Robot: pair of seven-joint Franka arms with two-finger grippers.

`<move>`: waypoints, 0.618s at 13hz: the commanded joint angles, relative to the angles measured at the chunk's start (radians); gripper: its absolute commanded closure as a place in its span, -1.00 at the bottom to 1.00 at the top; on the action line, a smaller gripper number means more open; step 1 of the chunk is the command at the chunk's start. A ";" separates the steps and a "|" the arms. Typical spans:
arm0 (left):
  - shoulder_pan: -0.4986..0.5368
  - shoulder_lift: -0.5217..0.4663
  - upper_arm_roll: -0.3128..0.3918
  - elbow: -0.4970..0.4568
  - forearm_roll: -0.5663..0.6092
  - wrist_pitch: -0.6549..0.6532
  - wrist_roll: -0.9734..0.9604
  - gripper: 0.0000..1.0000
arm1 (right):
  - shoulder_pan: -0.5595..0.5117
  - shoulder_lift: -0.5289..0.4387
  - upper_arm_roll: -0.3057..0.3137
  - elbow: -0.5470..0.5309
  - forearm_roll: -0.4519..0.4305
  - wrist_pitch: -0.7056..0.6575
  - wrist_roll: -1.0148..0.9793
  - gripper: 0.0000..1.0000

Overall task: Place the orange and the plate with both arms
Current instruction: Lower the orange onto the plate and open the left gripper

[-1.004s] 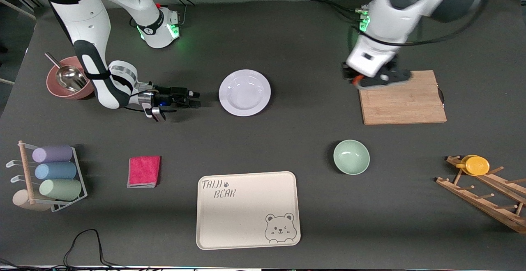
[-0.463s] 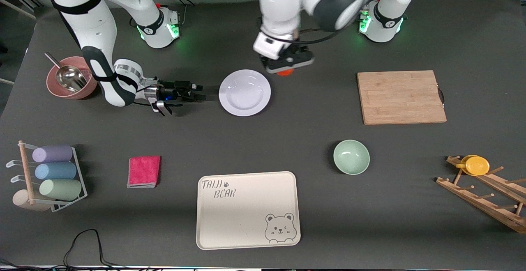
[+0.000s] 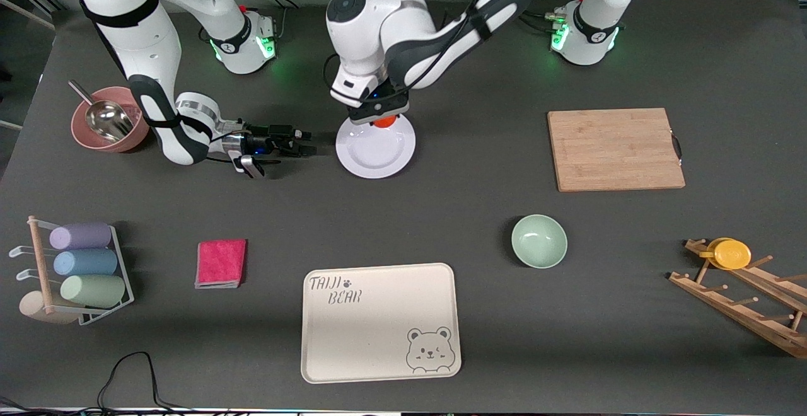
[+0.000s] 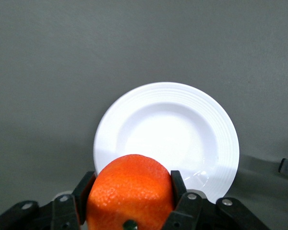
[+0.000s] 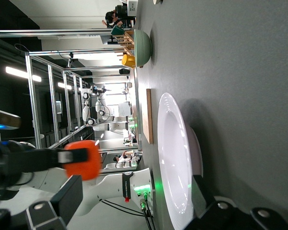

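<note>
The orange (image 3: 383, 120) is pinched in my left gripper (image 3: 378, 113), which hangs well above the white plate's (image 3: 376, 151) rim on the side nearest the robots' bases. In the left wrist view the fingers (image 4: 178, 180) press both sides of the orange (image 4: 129, 191), with the plate (image 4: 182, 124) below. My right gripper (image 3: 307, 142) lies low over the table beside the plate, toward the right arm's end, open, a short gap from the rim. The right wrist view shows the plate (image 5: 175, 158) edge-on and the held orange (image 5: 84, 158) above it.
A wooden cutting board (image 3: 615, 149) lies toward the left arm's end. Nearer the front camera are a mint bowl (image 3: 539, 241), a beige bear tray (image 3: 380, 321) and a pink cloth (image 3: 220, 263). A pink bowl with a scoop (image 3: 104, 127) sits by the right arm.
My left arm has swung from over the cutting board across to the plate, carrying the orange. My right gripper has edged slightly toward the plate.
</note>
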 commanded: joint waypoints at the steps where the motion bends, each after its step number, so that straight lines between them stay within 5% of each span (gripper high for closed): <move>1: -0.099 0.053 0.097 0.049 0.018 0.077 -0.023 0.03 | 0.018 0.002 -0.012 0.002 0.027 -0.015 -0.027 -1.00; 8: -0.141 0.160 0.154 0.031 0.032 0.217 -0.025 0.03 | 0.016 -0.004 -0.012 0.017 0.027 -0.015 -0.021 -1.00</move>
